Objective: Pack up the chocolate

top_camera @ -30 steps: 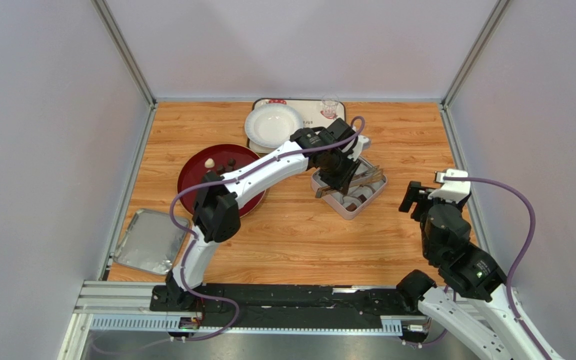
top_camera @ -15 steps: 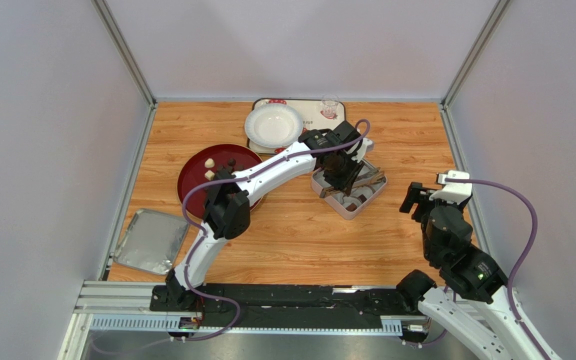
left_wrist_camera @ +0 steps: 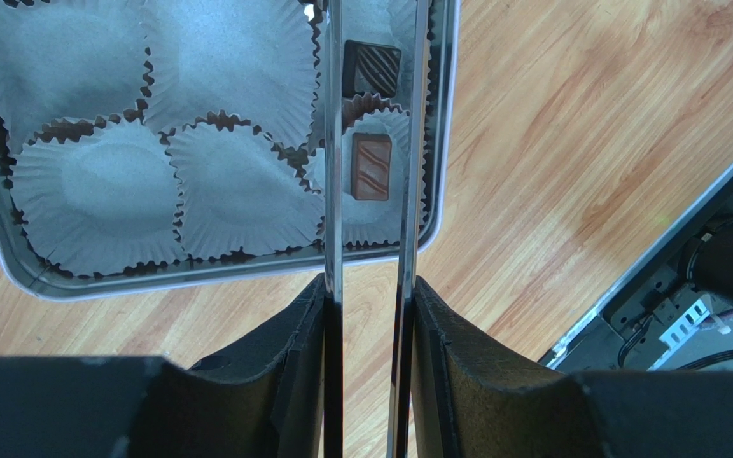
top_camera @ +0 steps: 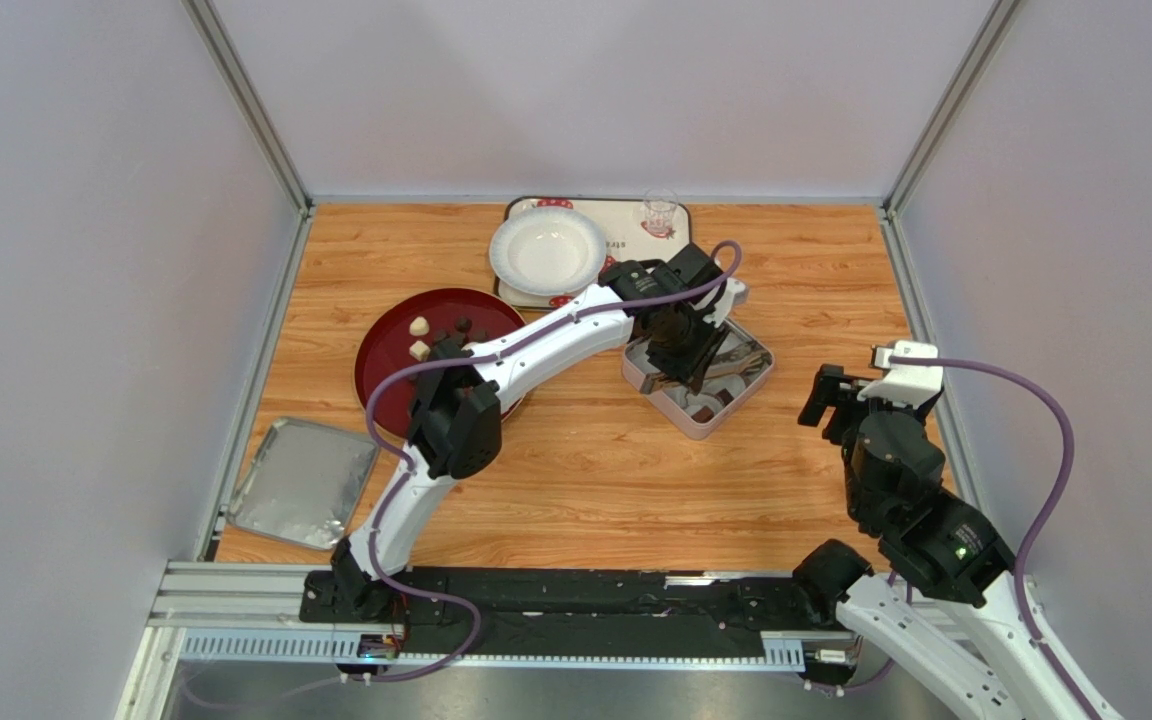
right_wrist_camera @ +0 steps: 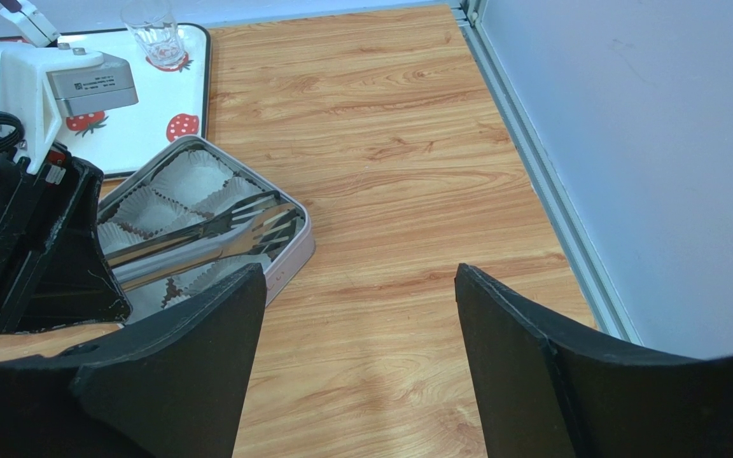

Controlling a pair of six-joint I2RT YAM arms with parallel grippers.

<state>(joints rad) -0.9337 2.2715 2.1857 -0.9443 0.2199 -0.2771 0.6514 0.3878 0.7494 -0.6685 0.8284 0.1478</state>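
Observation:
My left gripper [left_wrist_camera: 370, 286] [top_camera: 683, 342] is shut on a pair of metal tongs [left_wrist_camera: 333, 143] [right_wrist_camera: 208, 243] and holds them over the square tin [left_wrist_camera: 198, 277] [top_camera: 719, 419] of white paper cups. Between the tong blades, clear of both, a brown swirled chocolate [left_wrist_camera: 371, 166] lies in a cup. Just beyond it sits a dark striped chocolate [left_wrist_camera: 371, 67]. More chocolate, cream [top_camera: 419, 326] and dark [top_camera: 462, 326], lies on the red plate [top_camera: 382, 360]. My right gripper [right_wrist_camera: 359, 277] [top_camera: 833, 398] hangs open and holds nothing, right of the tin.
A white bowl [top_camera: 546, 249] and a small glass [top_camera: 659, 215] stand on a strawberry-patterned tray [top_camera: 620, 228] at the back. A silver lid [top_camera: 304, 480] lies at the front left. Grey walls close in the table on three sides.
The left arm shifted a little to the right over the tin, then held nearly still. The tong blades have spread slightly. The right arm has not moved.

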